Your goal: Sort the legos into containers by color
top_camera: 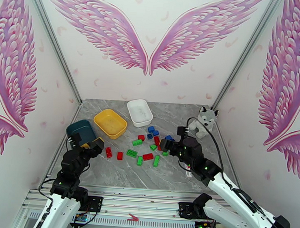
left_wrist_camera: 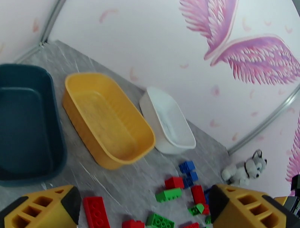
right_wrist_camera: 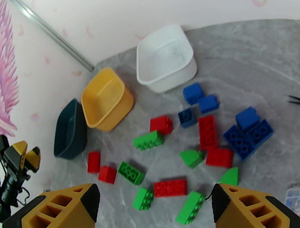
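Grey marble-look table (top_camera: 114,171), white walls painted with pink wings, plush husky (top_camera: 204,122) at far right, not part of the job.

Three dishes sit in a row at far left: dark teal dish (top_camera: 80,129) nearest, yellow dish (top_camera: 110,123) beside it, white dish (top_camera: 139,111) farthest. All three look empty, so sorting is probably at the start.

The legos (top_camera: 144,148) lie loose mid-table, right of the dishes, with red, green and blue mixed.

Left tool (top_camera: 90,143) hangs next to the teal dish, fingers wide apart, nothing between them. Right tool (top_camera: 164,145) hovers well above the right end of the pile, fingers apart too, no brick gripped.

Likely step: right tool picks one brick. A long green brick (right_wrist_camera: 190,207) and a red brick (right_wrist_camera: 170,187) lie under it.

- Take a loner first. The blue bricks (right_wrist_camera: 247,133) are packed together and touch a red one, so a finger may snag there.
- Line the fingers across the brick's narrow width and come straight down.
- Close only with the brick centred, else it may twist out.
- Fix one colour per dish and keep to it.
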Tool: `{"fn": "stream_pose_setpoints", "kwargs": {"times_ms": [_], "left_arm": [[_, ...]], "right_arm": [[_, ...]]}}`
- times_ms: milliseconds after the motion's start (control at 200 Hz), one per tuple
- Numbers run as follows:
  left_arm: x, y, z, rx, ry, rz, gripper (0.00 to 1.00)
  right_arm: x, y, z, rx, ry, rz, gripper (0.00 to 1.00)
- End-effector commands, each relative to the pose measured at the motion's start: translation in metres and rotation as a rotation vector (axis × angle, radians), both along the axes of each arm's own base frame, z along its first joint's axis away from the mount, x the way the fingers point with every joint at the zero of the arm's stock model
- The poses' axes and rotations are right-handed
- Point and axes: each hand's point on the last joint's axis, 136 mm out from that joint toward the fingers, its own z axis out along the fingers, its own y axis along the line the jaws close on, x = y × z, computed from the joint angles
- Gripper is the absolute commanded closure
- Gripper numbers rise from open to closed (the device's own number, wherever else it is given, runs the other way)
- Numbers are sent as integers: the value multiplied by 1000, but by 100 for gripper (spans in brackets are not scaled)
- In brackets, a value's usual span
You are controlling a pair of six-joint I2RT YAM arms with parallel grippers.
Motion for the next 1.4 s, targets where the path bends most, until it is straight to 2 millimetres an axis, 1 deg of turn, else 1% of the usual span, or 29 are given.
{"fn": "stream_pose_setpoints", "kwargs": {"times_ms": [0,110,145,160,230,360,470,625,730,875,945,1090,1145,1250,1355,1395], "left_arm": [[-11,-21,-23,41,70,-62,2],[-17,-41,-24,96,61,-103,1],[-18,-46,-21,102,43,-111,1],[-18,-49,-26,120,58,-115,1],[-18,-55,-29,158,63,-115,1],[-16,-64,-37,194,84,-121,1],[-14,-69,-41,188,89,-126,1],[-14,-70,-41,182,86,-125,1],[-15,-71,-42,184,88,-131,1],[-15,-71,-42,184,88,-130,1],[-15,-70,-42,184,87,-128,1],[-14,-71,-39,185,81,-128,1],[-12,-73,-36,186,76,-131,1],[-9,-76,-33,194,71,-132,1],[-2,-84,-25,181,55,-151,1],[3,-89,-21,175,47,-163,1]], "right_arm": [[-17,-15,-53,-176,106,-77,18],[-25,-5,-86,-246,157,-65,22],[-26,-1,-95,-256,171,-58,23],[-26,1,-99,-262,177,-57,23],[-27,7,-114,-291,197,-58,24],[-23,16,-132,-330,218,-63,20],[-19,20,-146,-345,234,-68,20],[-12,28,-162,-369,245,-76,26],[-5,34,-170,-393,255,-79,33],[1,37,-175,-413,256,-101,41],[2,37,-174,-409,252,-107,45],[2,35,-169,-404,242,-108,64],[2,34,-166,-407,237,-110,72],[2,31,-159,-408,224,-110,81],[0,31,-146,-392,207,-100,85],[1,32,-138,-380,190,-94,85]]}}
